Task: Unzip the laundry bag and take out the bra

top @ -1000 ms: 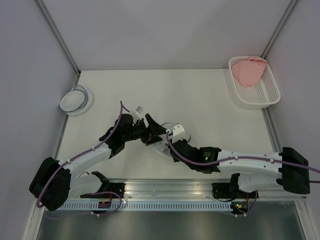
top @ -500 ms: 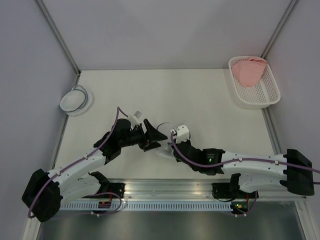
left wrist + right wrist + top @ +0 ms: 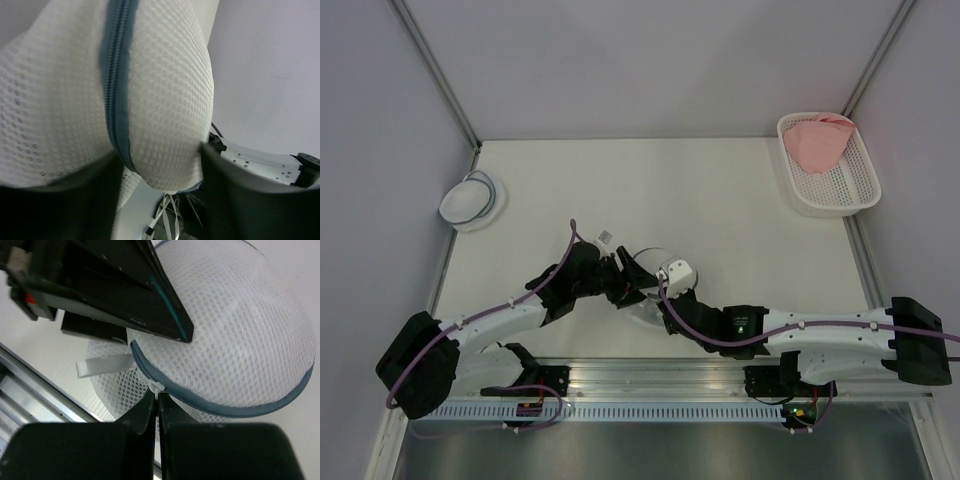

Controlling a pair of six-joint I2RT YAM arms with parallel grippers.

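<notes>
Near the front edge of the table [image 3: 740, 210], between the two arms, the laundry bag [image 3: 648, 258] has its white mesh between the still open, closing fingers of the left gripper [image 3: 160, 172]. Its small white zipper pull [image 3: 156, 387] is pinched by the pressed-together fingers of the right gripper [image 3: 158, 402]. The grey-blue zipper [image 3: 116, 75] is seen closed along the stretch shown in the left wrist view.

White slotted basket [image 3: 865, 200] sits at far right corner of tabletop [image 3: 650, 190]. Pink fabric [image 3: 817, 142] bunched in the basket's far end; near end bare. Small white mesh dome [image 3: 470, 198], pale bluish rim, at left edge towards far left corner. Dome and basket well apart.
</notes>
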